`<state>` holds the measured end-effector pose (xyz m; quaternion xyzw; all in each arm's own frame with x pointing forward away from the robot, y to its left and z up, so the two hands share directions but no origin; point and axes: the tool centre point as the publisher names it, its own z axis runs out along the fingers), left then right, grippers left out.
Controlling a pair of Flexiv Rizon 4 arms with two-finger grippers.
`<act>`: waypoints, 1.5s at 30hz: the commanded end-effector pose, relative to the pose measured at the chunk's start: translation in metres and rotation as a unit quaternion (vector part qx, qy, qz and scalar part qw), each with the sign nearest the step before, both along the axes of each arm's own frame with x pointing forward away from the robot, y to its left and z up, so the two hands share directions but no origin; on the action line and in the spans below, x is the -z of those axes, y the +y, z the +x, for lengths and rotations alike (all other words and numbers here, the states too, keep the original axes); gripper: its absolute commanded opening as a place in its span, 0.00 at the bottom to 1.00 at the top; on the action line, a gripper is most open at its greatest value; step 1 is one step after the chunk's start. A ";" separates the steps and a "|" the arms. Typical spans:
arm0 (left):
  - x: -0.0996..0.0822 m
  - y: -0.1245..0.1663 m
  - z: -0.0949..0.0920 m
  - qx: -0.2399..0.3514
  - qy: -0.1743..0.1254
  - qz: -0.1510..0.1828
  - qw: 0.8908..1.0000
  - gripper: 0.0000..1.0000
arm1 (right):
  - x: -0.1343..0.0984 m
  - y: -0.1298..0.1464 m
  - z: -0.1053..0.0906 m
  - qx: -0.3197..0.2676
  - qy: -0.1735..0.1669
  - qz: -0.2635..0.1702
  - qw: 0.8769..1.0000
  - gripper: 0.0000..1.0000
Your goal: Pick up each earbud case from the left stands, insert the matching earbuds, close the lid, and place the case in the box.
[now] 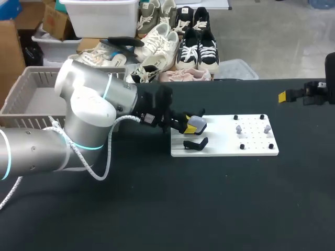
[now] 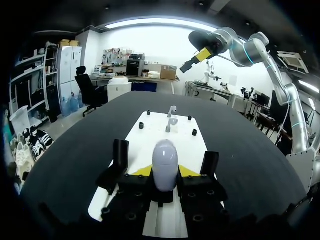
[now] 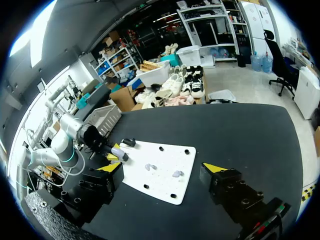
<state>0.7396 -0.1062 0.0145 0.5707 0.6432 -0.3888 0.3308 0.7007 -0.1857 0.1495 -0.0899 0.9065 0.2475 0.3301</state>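
A pale lavender earbud case (image 1: 197, 123) (image 2: 165, 162) stands closed and upright at the left end of the white board (image 1: 251, 146). My left gripper (image 1: 192, 126) (image 2: 165, 171) is shut on it, one yellow tip against each side. An empty black stand (image 1: 196, 143) (image 2: 210, 164) is on the near side of the case, and another stand (image 2: 120, 157) is on the far side. Two small pale earbuds (image 1: 239, 128) (image 1: 267, 128) stand on pegs further along the board (image 2: 172, 142). My right gripper (image 1: 293, 95) (image 3: 161, 172) hangs open, high over the table's far right.
A grey slatted basket (image 1: 31, 83) sits off the table's left rear corner, behind my left arm. Small black pegs (image 1: 242, 146) dot the board around the earbuds. The black tabletop (image 1: 209, 209) stretches bare in front of the board.
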 end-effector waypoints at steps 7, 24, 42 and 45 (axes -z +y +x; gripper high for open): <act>-0.034 0.015 -0.013 0.004 -0.006 -0.043 0.999 0.00 | 0.000 -0.001 0.001 -0.002 0.000 0.001 1.000 1.00; -0.110 0.019 -0.073 0.015 -0.099 -0.175 0.979 0.00 | 0.000 -0.001 0.001 -0.002 0.000 0.001 1.000 1.00; -0.122 0.021 -0.080 0.003 -0.110 -0.190 0.976 0.00 | 0.000 -0.001 0.001 -0.002 0.000 0.001 1.000 1.00; -0.122 0.021 -0.080 0.003 -0.110 -0.190 0.976 0.00 | 0.000 -0.001 0.001 -0.002 0.000 0.001 1.000 1.00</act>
